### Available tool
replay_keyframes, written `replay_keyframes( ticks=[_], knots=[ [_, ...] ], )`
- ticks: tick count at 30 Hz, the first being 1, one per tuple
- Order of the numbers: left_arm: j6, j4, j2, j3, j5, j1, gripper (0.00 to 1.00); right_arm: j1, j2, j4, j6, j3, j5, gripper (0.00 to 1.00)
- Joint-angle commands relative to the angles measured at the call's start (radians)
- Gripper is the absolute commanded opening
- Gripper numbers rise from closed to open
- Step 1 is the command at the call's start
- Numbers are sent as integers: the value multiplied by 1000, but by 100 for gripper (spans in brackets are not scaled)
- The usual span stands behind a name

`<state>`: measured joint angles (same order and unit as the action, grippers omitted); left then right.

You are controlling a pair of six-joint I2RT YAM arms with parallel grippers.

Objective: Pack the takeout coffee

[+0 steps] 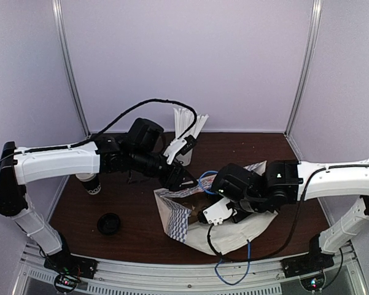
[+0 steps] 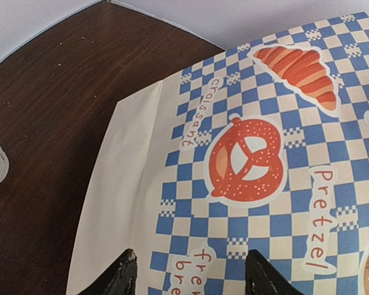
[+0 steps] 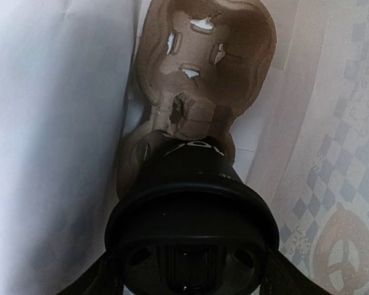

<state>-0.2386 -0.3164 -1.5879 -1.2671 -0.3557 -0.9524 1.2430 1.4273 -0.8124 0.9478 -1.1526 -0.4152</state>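
Observation:
The takeout coffee (image 3: 190, 215), a black cup with white lettering and a black lid, lies inside the paper bag (image 1: 233, 236), lid toward the right wrist camera. My right gripper (image 3: 190, 271) is shut on it, one finger on each side of the lid. A brown cardboard carrier (image 3: 202, 67) sits just beyond the cup, deeper in the bag. In the top view my right gripper (image 1: 201, 208) reaches into the bag's mouth and the cup is hidden. My left gripper (image 1: 183, 179) is at the bag's far edge. It is open (image 2: 193, 276) over the checked, pretzel-printed side (image 2: 264, 203).
A lidless black cup with a white rim (image 1: 92, 182) stands at the left under my left arm. A loose black lid (image 1: 108, 223) lies near the front left. A white cup of straws (image 1: 185, 132) stands at the back. A blue cable (image 1: 233, 273) hangs over the front edge.

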Motion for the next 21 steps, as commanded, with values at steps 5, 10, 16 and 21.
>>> replay_keyframes(
  ticks=[5,10,16,21],
  knots=[
    [-9,77,31,24,-31,30,61,-49,42,1,4,-9,39,43],
    [-13,79,37,26,-44,50,61,-126,87,-64,-29,-79,150,43],
    [-30,93,80,60,-56,96,61,-238,188,-190,-53,-236,296,43],
    [-37,95,137,106,-54,125,61,-330,319,-335,-82,-417,412,44]
  ],
)
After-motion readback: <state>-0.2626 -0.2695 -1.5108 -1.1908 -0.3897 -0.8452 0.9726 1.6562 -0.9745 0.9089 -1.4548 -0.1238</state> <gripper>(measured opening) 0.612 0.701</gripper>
